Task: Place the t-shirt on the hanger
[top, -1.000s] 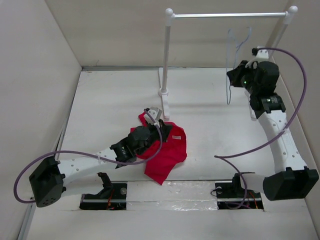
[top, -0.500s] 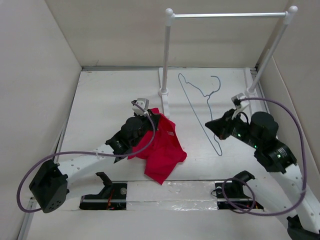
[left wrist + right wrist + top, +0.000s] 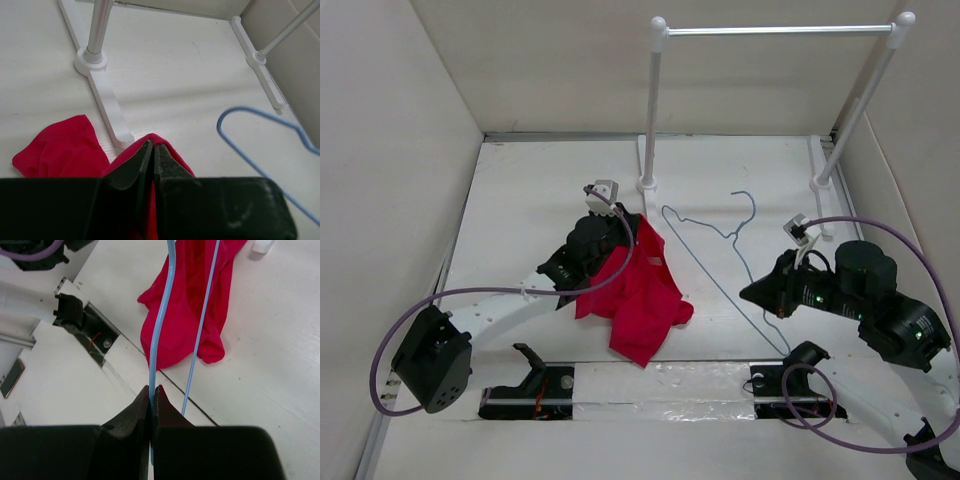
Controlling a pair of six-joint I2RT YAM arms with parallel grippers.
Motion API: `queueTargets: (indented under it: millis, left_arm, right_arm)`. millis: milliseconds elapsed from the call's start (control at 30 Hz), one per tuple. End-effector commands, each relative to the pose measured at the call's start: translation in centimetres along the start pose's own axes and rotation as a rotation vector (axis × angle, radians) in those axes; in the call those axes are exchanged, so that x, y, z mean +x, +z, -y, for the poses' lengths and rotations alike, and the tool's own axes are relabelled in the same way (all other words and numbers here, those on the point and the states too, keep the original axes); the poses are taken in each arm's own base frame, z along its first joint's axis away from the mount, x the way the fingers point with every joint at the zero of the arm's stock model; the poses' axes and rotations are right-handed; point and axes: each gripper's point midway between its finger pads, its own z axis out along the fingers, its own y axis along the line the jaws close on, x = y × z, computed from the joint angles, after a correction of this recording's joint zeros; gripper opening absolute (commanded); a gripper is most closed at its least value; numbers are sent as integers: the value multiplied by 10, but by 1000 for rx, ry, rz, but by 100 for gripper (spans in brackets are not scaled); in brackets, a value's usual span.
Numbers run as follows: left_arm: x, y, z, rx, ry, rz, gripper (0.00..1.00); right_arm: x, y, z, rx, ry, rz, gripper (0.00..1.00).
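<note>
Top external view, with both wrist views. The left gripper (image 3: 151,145) is clamped on a raised peak of the red t-shirt (image 3: 640,295). The rest of the shirt hangs and trails onto the table (image 3: 540,190), at about 7 o'clock from the near post foot of the white rail stand (image 3: 654,100). The right gripper (image 3: 152,389) is pinched on one wire of the pale blue wire hanger (image 3: 165,305). The hanger is held clear of the rail at 3 o'clock of the shirt, with its far corner just beside the lifted peak.

Probable faults:
- The hold on the hanger is a single narrow pinch, so the wire may swivel between the jaws when its corner meets cloth.
- An opening of the shirt shows in the top view, but the corner may push against closed folds and drag the shirt sideways.
- The fold in the left jaws looks thin and could slip out under that drag.
- The stand's foot lies close at 12 o'clock and may snag the hook.
</note>
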Motion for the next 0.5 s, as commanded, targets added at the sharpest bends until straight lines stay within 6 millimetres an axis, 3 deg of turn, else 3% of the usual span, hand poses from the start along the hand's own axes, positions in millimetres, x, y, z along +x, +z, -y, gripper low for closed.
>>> queueTargets:
  millis: [0, 267, 467]
  left_arm:
    - [-35, 4, 19, 47, -35, 86, 0]
    - [-38, 3, 24, 66, -46, 92, 0]
    - [-46, 1, 30, 91, -48, 107, 0]
  right_arm:
    - [11, -13, -21, -94, 7, -59, 0]
    - [8, -8, -29, -161, 1, -38, 0]
    - [12, 7, -25, -172, 4, -52, 0]
